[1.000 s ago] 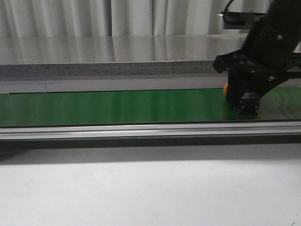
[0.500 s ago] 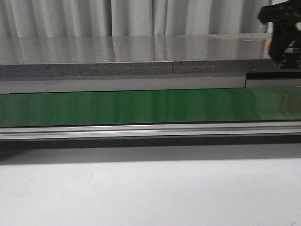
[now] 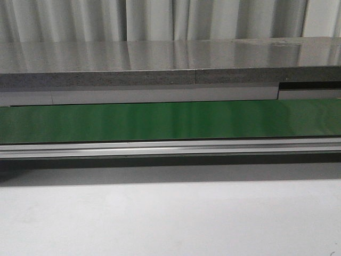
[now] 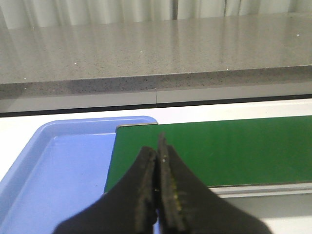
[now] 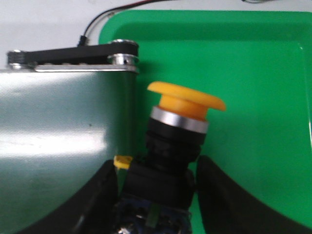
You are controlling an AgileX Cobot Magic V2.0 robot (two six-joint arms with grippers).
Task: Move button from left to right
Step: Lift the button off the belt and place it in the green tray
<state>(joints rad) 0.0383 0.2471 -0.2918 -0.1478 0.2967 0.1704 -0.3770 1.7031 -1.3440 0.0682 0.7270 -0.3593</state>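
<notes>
The button [image 5: 187, 100] has a round yellow-orange head, a silver ring and a black boxy body. My right gripper [image 5: 156, 195] is shut on its black body and holds it in the air, head tilted, over the near edge of a green tray [image 5: 263, 73], beside the end of the conveyor belt [image 5: 63, 122]. My left gripper [image 4: 158, 156] is shut and empty, above the seam between a blue tray [image 4: 63, 175] and the green belt [image 4: 234, 146]. Neither gripper nor the button shows in the front view.
The green belt [image 3: 160, 120] runs across the front view with an aluminium rail [image 3: 160, 148] in front and a grey stone counter [image 3: 160, 58] behind. A black bracket with silver rollers [image 5: 73, 53] and a cable sit at the belt's end.
My right arm, holding the button, rose off the belt's right end and moved up and right out of the front view.
</notes>
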